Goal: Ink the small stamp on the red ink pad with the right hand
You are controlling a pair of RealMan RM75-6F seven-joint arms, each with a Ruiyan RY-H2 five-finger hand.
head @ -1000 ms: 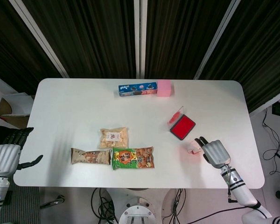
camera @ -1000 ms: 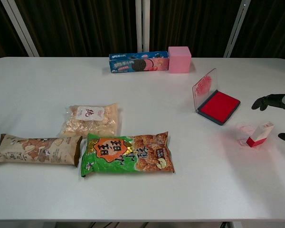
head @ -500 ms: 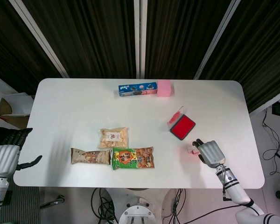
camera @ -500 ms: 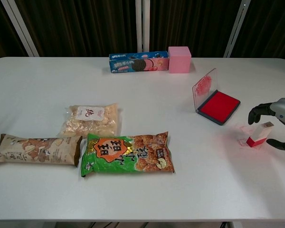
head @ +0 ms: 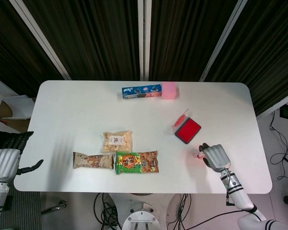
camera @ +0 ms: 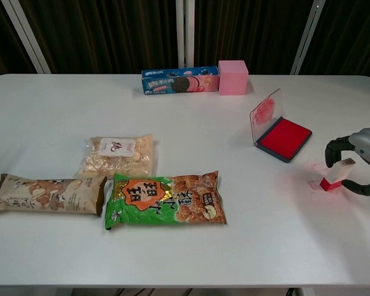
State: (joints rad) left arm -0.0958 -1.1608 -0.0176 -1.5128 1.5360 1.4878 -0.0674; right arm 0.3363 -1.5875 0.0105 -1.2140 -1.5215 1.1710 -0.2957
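Note:
The small stamp (camera: 334, 177), white on top with a red base, stands on the white table (camera: 234, 246) just right of the open red ink pad (camera: 285, 138). My right hand (camera: 365, 151) reaches in from the right edge, its fingers curved over the stamp's far side and its thumb on the near side. I cannot tell whether they touch it. From the head view the right hand (head: 216, 157) covers most of the stamp (head: 198, 154), with the ink pad (head: 187, 130) beyond it. Off the table's left side, my left hand (head: 5, 160) hangs with fingers apart, holding nothing.
The ink pad's clear lid (camera: 265, 114) stands up on its left side. A blue cookie box (camera: 180, 80) and a pink block (camera: 233, 77) sit at the back. Three snack bags lie front left: pale (camera: 117, 155), brown (camera: 46, 193), green (camera: 165, 200).
My right hand has moved down onto the stamp and its fingers and thumb have curled in around it. The stamp stays standing in nearly the same spot. The left hand has not moved.

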